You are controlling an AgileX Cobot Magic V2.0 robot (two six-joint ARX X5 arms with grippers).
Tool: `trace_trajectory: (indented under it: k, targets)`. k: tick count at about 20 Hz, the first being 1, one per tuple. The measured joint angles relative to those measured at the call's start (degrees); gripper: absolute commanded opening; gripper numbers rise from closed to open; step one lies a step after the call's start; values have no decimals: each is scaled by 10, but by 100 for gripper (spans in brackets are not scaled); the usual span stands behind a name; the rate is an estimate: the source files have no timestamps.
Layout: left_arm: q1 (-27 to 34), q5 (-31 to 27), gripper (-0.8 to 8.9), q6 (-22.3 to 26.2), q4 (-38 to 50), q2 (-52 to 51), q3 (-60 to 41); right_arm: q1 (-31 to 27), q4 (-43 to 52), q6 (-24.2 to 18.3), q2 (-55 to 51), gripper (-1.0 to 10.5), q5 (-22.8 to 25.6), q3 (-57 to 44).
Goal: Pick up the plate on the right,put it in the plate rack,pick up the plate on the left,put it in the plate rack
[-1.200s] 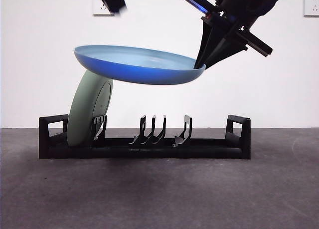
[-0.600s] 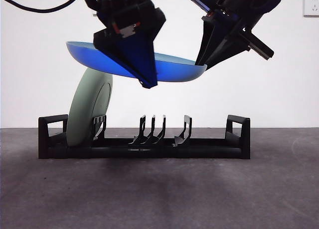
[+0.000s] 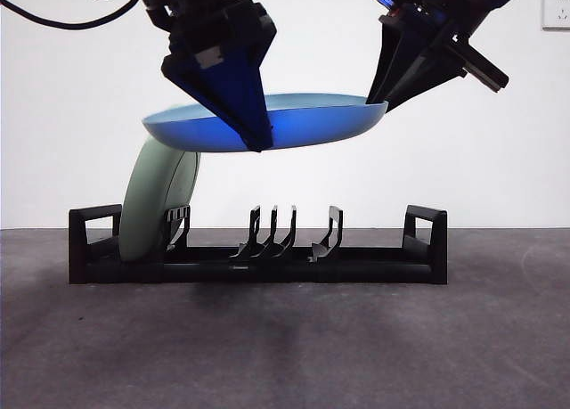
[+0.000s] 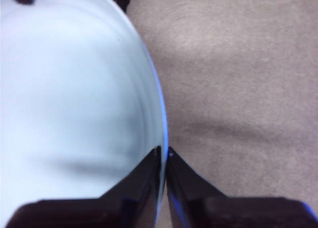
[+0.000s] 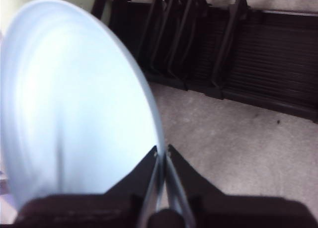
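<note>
A blue plate (image 3: 303,124) hangs nearly level above the plate rack (image 3: 374,265), held by both grippers. My right gripper (image 3: 378,99) is shut on its right rim, seen as a pale blue plate (image 5: 74,99) in the right wrist view, where the jaws (image 5: 162,151) pinch the edge. My left gripper (image 3: 256,143) is shut on the plate's near rim; its wrist view shows the plate (image 4: 74,89) edge between the jaws (image 4: 164,152). A pale green plate (image 3: 158,204) stands on edge in the rack's left end.
The rack's upright prongs (image 3: 276,231) in the middle and right stand free, also seen as prongs (image 5: 174,34) beyond the blue plate. Loop handles (image 3: 426,235) close each end. A white wall with sockets (image 3: 556,8) lies behind.
The left gripper came down from the top and shut on the blue plate's near rim. The plate shifted slightly right and its right side rose.
</note>
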Motion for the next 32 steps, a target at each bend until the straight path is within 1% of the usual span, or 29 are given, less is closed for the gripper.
trace_trajectory:
  k: [1, 3, 4, 5, 6, 7, 9, 10, 11, 13, 15, 17, 21, 23, 28, 32]
  targets:
    - [0, 0, -8, 3, 1, 0, 0, -1, 1, 0, -3, 62, 0, 0]
    - [0, 2, -9, 2, 10, 0, 0, -7, 7, 0, -14, 266, -2, 0]
    - [0, 1, -9, -3, 8, 1, 0, -11, 9, 0, -27, 290, -3, 0]
    - [1, 3, -9, -2, 17, 1, 0, -16, 14, 0, -43, 289, -2, 0]
    - [2, 17, -9, -6, 25, 1, 0, -23, 21, 0, -60, 288, 5, 0]
    - [2, 37, -9, -8, 38, 1, 0, -30, 29, 0, -78, 285, 25, 0]
    - [2, 80, -9, -26, 75, 1, 0, -37, 50, 0, -116, 284, 88, 0]
    - [8, 111, -9, -46, 104, 1, 0, -39, 60, -1, -139, 284, 128, 0]
    - [16, 135, -9, -66, 133, 1, 0, -41, 69, -1, -159, 284, 157, 0]
    - [45, 199, -9, -128, 206, 1, 0, -46, 85, -4, -201, 283, 210, 1]
    - [82, 284, -9, -197, 280, 1, 0, -51, 88, -13, -228, 282, 232, 1]
    - [120, 348, -9, -270, 354, 1, 0, -57, 87, -20, -240, 282, 235, 1]
    - [163, 366, -9, -353, 432, 3, 0, -62, 87, -23, -245, 282, 234, 1]
    - [186, 390, -9, -393, 472, 10, 0, -62, 87, -24, -245, 282, 234, 1]
    - [217, 402, -9, -471, 534, 54, 0, -62, 87, -24, -245, 282, 234, 1]
    - [232, 411, -9, -512, 581, 108, 0, -63, 87, -24, -245, 282, 234, 1]
